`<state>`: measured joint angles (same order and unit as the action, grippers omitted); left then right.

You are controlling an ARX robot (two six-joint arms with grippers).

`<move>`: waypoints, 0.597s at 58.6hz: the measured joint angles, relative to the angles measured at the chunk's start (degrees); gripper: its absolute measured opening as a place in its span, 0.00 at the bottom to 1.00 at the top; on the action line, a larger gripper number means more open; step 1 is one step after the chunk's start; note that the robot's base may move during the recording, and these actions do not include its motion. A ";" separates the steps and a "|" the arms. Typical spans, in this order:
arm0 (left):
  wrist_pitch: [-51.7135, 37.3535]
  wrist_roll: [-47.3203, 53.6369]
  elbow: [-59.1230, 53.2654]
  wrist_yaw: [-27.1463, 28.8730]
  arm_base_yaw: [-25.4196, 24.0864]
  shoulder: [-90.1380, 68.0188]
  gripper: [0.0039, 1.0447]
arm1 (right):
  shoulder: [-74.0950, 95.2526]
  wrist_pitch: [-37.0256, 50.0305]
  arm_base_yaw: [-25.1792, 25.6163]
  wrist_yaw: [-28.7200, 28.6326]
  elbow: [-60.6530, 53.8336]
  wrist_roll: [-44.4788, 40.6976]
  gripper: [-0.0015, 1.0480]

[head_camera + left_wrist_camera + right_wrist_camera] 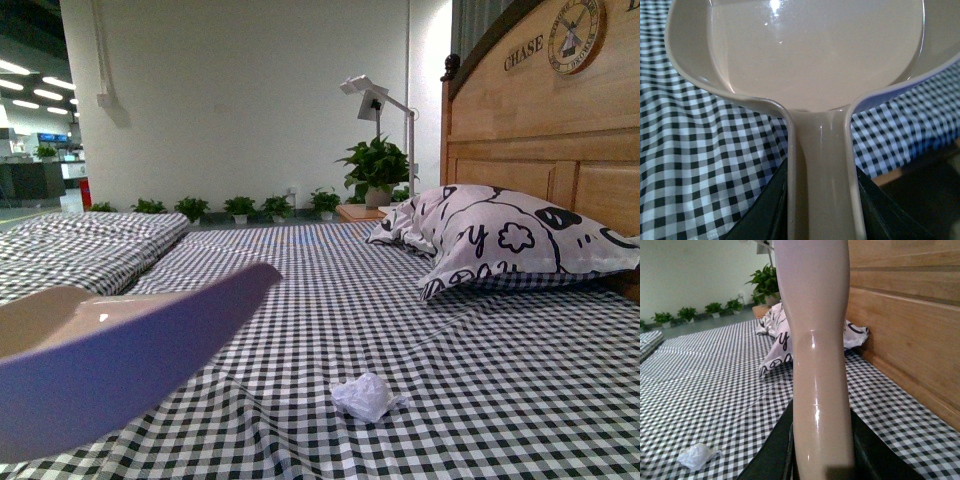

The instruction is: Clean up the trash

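Observation:
The trash (366, 396) is a small crumpled white wad lying on the black-and-white checked bed sheet (480, 380), near the front middle; it also shows in the right wrist view as the trash (696, 456). The pale pinkish dustpan (110, 350) hovers at the front left, its pan raised above the sheet and left of the wad. My left gripper (822, 210) is shut on the stem of the dustpan (815, 55). My right gripper (822, 455) is shut on the pale glossy brush handle (815, 340), which stands upright; the brush head is out of view.
A black-and-white patterned pillow (500, 240) leans at the wooden headboard (540, 130) on the right. A folded checked quilt (80, 245) lies at the left. Potted plants (240, 208) line the far wall, with a white lamp (375, 100) near the headboard.

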<state>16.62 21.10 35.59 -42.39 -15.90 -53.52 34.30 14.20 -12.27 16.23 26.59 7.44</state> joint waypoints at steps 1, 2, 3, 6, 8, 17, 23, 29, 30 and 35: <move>0.02 1.92 0.44 -0.04 0.66 -1.14 0.26 | 0.00 0.00 0.00 0.02 0.00 0.00 0.19; 0.04 4.48 1.09 0.00 1.68 -2.78 0.26 | 0.00 0.00 0.00 0.04 0.00 0.00 0.19; 0.13 6.56 1.49 0.11 2.40 -3.78 0.26 | 0.00 0.00 0.00 0.04 0.00 0.00 0.19; 0.72 10.05 2.21 0.63 4.37 -5.92 0.26 | 0.00 0.00 0.00 0.04 0.00 0.00 0.19; 1.44 12.35 2.54 0.92 5.57 -7.04 0.26 | 0.00 0.00 0.00 0.04 0.00 0.00 0.19; 4.42 21.42 4.09 3.23 10.34 -11.89 0.26 | 0.00 0.00 0.00 0.04 0.00 0.00 0.19; 4.37 25.42 6.29 5.11 12.15 -15.89 0.26 | 0.00 0.00 0.00 0.04 0.00 0.00 0.19; 3.21 27.30 8.55 6.08 12.55 -19.21 0.26 | 0.00 0.00 0.00 0.02 0.00 0.00 0.19; 2.93 27.63 9.14 6.40 12.55 -19.93 0.26 | 0.00 0.00 0.00 0.02 0.00 0.00 0.19; 2.84 28.65 11.26 6.67 12.52 -22.43 0.26 | 0.00 0.00 0.00 0.04 0.00 0.00 0.19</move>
<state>19.46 49.76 46.85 -35.73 -3.38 -75.94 34.30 14.20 -12.27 16.27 26.59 7.44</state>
